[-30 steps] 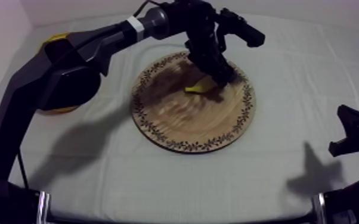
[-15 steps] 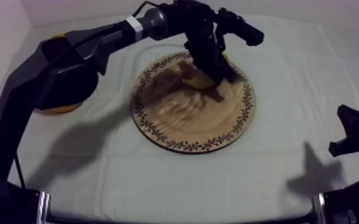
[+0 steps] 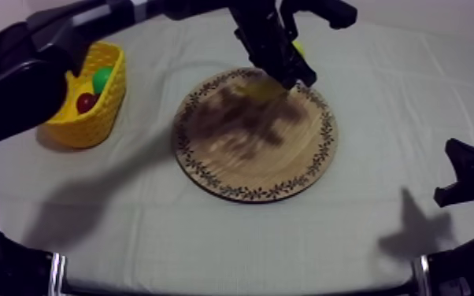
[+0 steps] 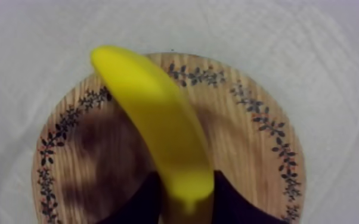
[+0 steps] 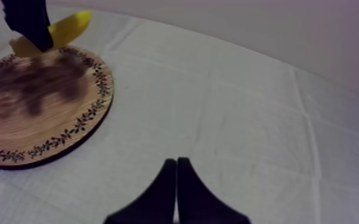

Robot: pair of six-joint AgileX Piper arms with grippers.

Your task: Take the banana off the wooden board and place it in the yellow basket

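Note:
The banana (image 4: 158,125) hangs in the air above the round wooden board (image 4: 253,149), and my left gripper (image 4: 185,182) is shut on its middle. In the top view the left gripper (image 3: 287,75) is over the board's (image 3: 256,157) far rim, with the banana (image 3: 265,88) showing yellow beside its fingers. The right wrist view shows the banana (image 5: 68,25) raised above the board (image 5: 39,113). The yellow basket (image 3: 90,102) stands at the far left. My right gripper (image 5: 177,179) is shut on nothing and rests low at the right (image 3: 468,177).
Inside the basket lie a small red fruit (image 3: 87,102) and a green fruit (image 3: 102,79). Bare cloth stretches between board and basket. The left arm reaches in over the table's upper left.
My left gripper has lifted the banana off the board and risen toward the far rim. The arm has moved up, uncovering the basket. The right arm has not moved.

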